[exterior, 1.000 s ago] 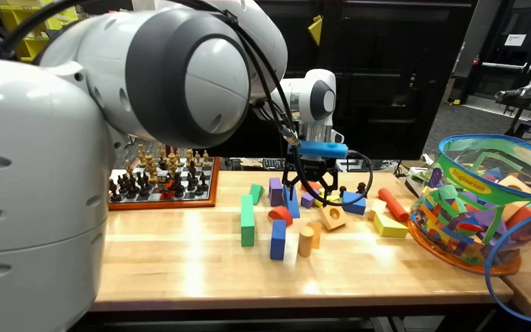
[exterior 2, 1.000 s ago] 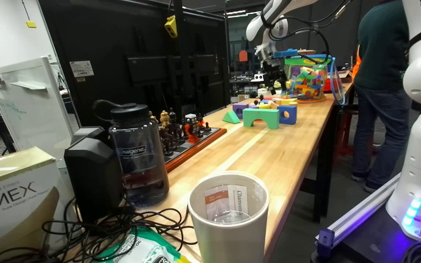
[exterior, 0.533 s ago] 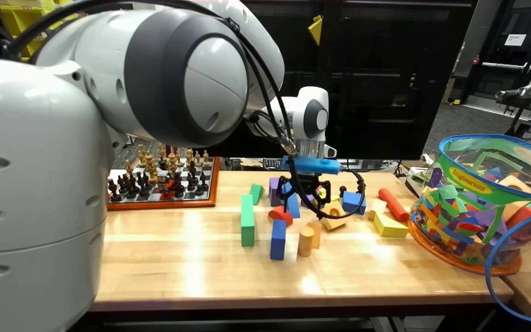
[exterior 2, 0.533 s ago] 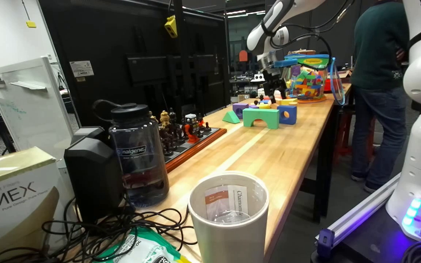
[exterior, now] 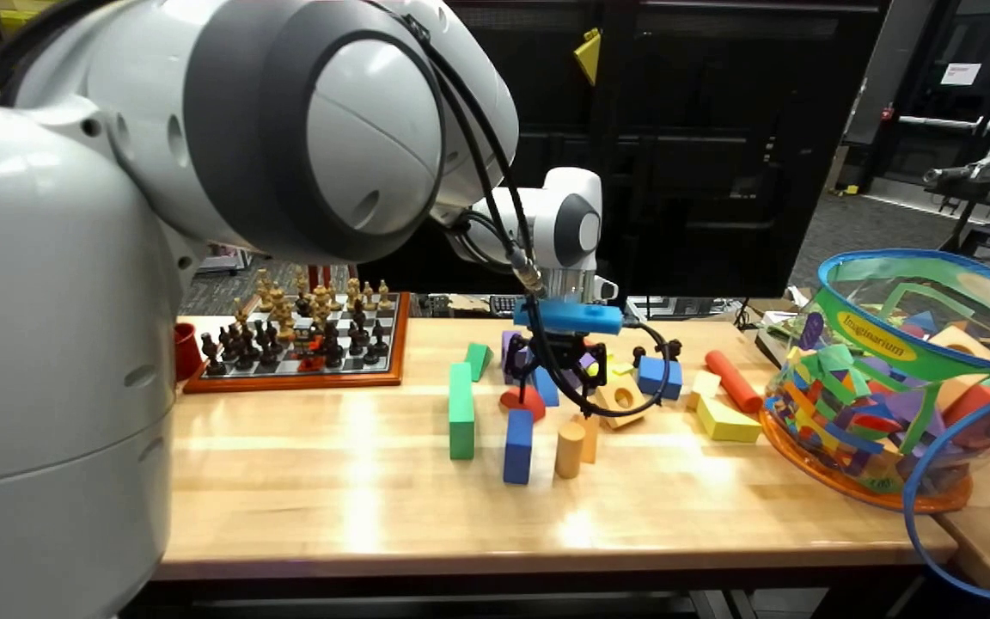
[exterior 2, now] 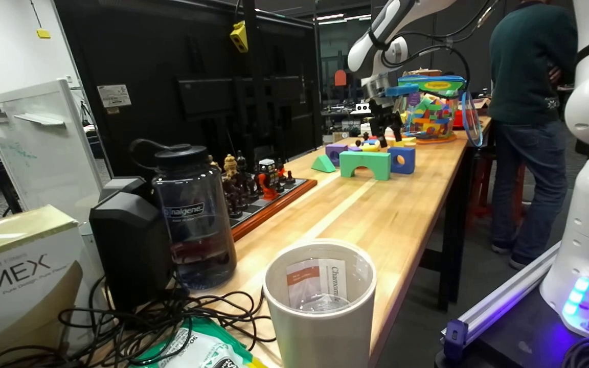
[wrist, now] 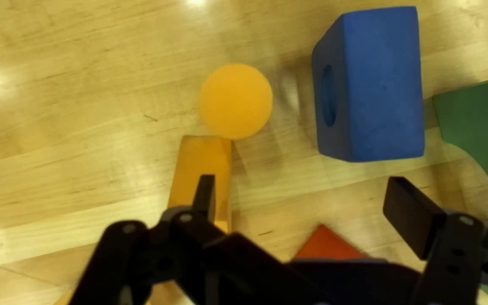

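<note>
- On the left, your worktop [wrist: 57, 127] is pale wood in strips, glossy enough to throw spots of glare.
- Next comes an orange block [wrist: 201, 165], long and flat-faced, running beneath one fingertip in the wrist view; whether the two touch, you cannot tell.
- At its far end an orange cylinder [wrist: 235, 101] stands upright, its round top smooth and matte.
- Then your pincer [wrist: 303, 197]: spread wide, nothing between its fingers. You seem to be lining up above the blocks; the next move probably calls for centring one in that gap and lowering without a fingertip landing on the orange block.
- A red block [wrist: 328, 245] shows a pointed corner, the rest hidden by the pincer.
- Your blue block [wrist: 386, 84] stands just beyond the gap, squared, with a round hole through it; its dull skin and softened edges suggest foam that should give slightly.
- Farthest right, a green arch [wrist: 477, 114], equally matte, shows its curved cut-out.
</note>
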Available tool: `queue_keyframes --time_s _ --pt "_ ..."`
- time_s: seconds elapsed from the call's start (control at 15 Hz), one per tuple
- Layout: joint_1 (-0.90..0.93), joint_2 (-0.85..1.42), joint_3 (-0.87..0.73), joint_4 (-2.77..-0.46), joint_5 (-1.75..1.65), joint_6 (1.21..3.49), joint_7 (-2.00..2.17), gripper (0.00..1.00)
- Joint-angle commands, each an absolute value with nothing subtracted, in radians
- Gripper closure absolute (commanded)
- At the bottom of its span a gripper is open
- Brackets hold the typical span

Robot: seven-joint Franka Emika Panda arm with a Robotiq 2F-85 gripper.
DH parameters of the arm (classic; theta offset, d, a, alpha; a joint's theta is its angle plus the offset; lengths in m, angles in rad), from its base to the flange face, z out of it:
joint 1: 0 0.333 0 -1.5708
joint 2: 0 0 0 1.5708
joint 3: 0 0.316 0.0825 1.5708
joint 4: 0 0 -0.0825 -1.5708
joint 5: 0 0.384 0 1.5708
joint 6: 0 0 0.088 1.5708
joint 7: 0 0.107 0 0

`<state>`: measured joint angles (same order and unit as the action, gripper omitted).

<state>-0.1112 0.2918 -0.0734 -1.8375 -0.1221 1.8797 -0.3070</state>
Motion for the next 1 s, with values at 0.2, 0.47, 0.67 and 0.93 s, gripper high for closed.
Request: queue_keyframes --time_s 0.2,0.47,0.67,0.93 --pt "-0.106 0.193 -0.068 -1.958 -0.131 1.899 -0.290 0.00" --pt "-0.103 0.203 -0.065 -1.948 -0.136 1.882 -0.291 0.00" --pt "-0.097 0.208 -0.063 -1.941 -0.139 1.877 -0.287 0.00" --pt "-0.094 0.188 -0.064 -1.953 -0.135 1.882 -0.281 0.00"
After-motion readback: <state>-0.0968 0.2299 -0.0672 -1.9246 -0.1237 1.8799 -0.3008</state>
